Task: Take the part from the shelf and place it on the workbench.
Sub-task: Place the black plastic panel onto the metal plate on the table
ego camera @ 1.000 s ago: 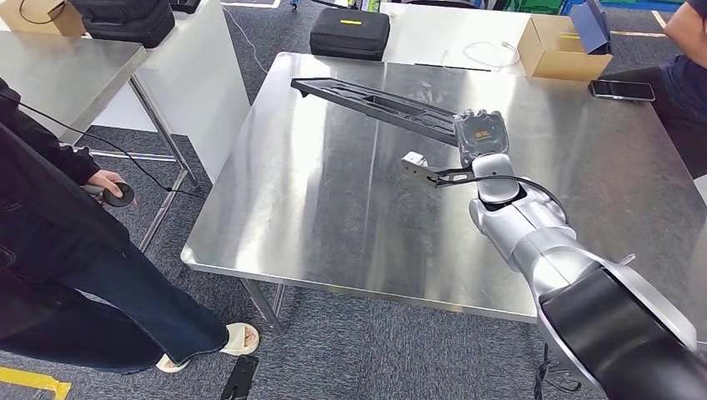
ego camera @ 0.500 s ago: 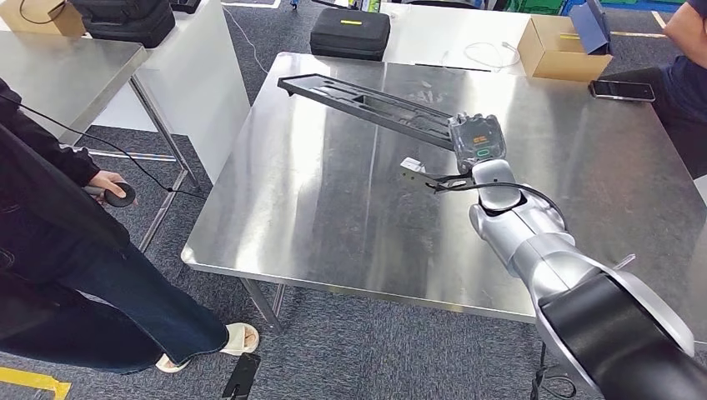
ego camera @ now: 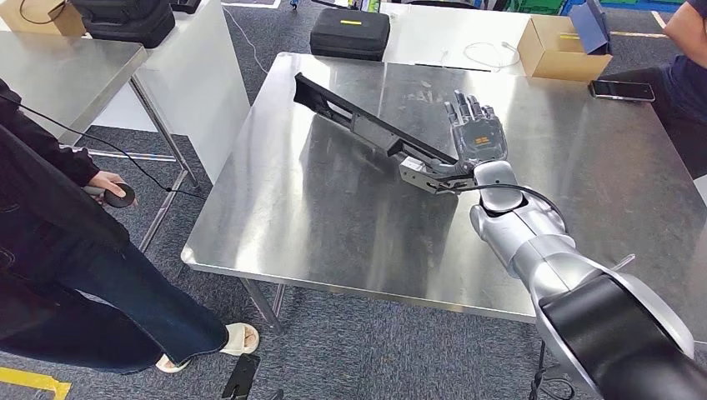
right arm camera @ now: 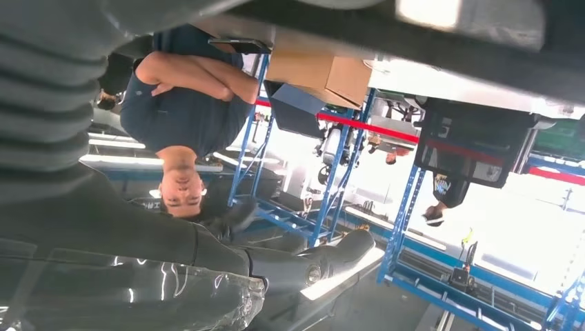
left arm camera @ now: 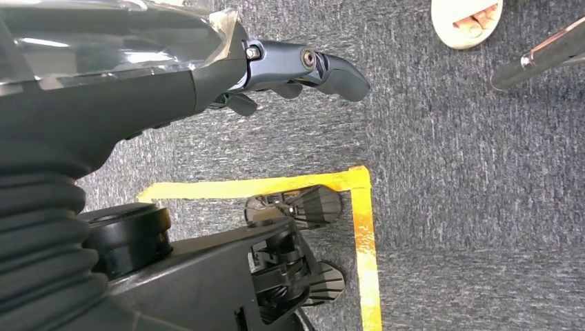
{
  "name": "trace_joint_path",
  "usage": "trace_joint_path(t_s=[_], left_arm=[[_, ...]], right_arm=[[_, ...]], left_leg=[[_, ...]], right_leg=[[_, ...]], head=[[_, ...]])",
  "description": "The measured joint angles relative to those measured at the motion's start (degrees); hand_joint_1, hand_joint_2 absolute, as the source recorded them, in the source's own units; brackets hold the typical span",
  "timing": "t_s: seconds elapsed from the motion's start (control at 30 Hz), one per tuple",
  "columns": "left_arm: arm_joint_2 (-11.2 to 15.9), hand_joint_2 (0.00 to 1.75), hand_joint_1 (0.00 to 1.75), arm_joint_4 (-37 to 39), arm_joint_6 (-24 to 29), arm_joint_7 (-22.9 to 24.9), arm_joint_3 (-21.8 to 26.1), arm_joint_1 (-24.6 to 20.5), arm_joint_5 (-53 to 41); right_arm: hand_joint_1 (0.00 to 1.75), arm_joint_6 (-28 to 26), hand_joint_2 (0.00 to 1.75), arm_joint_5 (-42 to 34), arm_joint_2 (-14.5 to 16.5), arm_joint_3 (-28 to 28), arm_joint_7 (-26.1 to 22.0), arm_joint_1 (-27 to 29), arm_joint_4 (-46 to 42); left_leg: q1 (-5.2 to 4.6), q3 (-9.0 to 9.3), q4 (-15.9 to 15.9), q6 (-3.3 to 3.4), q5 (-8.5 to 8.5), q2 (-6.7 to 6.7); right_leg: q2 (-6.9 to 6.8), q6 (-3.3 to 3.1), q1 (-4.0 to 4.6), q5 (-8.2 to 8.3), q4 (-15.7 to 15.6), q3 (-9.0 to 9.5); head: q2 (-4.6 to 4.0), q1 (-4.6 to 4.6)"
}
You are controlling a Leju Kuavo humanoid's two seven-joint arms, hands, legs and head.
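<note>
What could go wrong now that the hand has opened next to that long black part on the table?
The right hand is open, fingers spread, right beside the near end of the black part; pulling back could catch and drag it. The part looks propped on edge on the steel table, so it may tip over flat.

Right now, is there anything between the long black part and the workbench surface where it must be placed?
Nothing visible. The long black part already lies on the bare steel workbench, beside the right hand, whose fingers are spread open above the surface.
</note>
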Motion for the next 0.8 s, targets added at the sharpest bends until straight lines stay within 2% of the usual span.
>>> trace_joint_path(t_s=[0.27, 0.33, 0.43, 0.5, 0.63, 0.8], left_arm=[[0.01, 0.0, 0.0, 0.0, -0.09, 0.04, 0.03, 0.0, 0.44], [0.03, 0.0, 0.0, 0.0, -0.09, 0.11, 0.04, 0.0, 0.52], [0.1, 0.0, 0.0, 0.0, -0.14, 0.25, 0.08, 0.0, 0.61], [0.18, 0.0, 0.0, 0.0, -0.15, 0.28, 0.12, 0.01, 0.7], [0.25, 0.0, 0.0, 0.0, -0.04, 0.22, 0.22, 0.08, 0.87], [0.35, 0.0, 0.0, 0.0, 0.5, -0.3, 0.29, 0.54, 1.17]], right_arm=[[0.0, 0.66, 0.0, 0.09, 0.17, -0.33, -0.29, -0.02, -0.01], [0.0, 4.13, 0.0, -0.43, 0.32, -0.85, -1.6, -0.1, 0.0], [0.0, 13.99, 0.0, -1.18, 0.72, -1.8, -4.53, -0.35, 0.01], [0.0, 16.97, 0.0, -1.08, 0.84, -2.39, -5.23, -0.42, -0.08], [0.0, 14.08, 0.0, -1.19, 0.6, -4.16, -5.21, -1.03, -0.72], [0.0, 2.73, 0.0, -5.12, -1.1, -9.75, -6.87, -2.25, -2.56]], left_leg=[[0.0, 0.0, 0.0, 0.0, 0.0, -0.01], [0.0, 0.0, 0.0, 0.0, 0.0, -0.01], [0.0, 0.0, 0.0, 0.0, 0.0, -0.01], [0.0, 0.0, 0.0, 0.0, 0.01, -0.01], [0.0, 0.01, 0.0, 0.01, 0.01, -0.01], [-0.01, -0.01, 0.01, 0.01, 0.01, -0.08]], right_leg=[[0.0, 0.0, 0.0, 0.0, 0.0, 0.01], [0.0, 0.0, 0.0, 0.0, 0.0, 0.02], [0.0, 0.0, 0.0, 0.0, 0.0, 0.02], [0.0, 0.0, 0.0, 0.0, 0.0, 0.02], [0.0, 0.0, 0.0, 0.0, 0.0, 0.02], [-0.05, 0.0, -0.01, 0.0, 0.0, 0.01]], head=[[0.0, 0.01], [0.0, 0.0], [0.0, 0.01], [0.0, 0.0], [0.0, 0.01], [0.0, 0.0]])
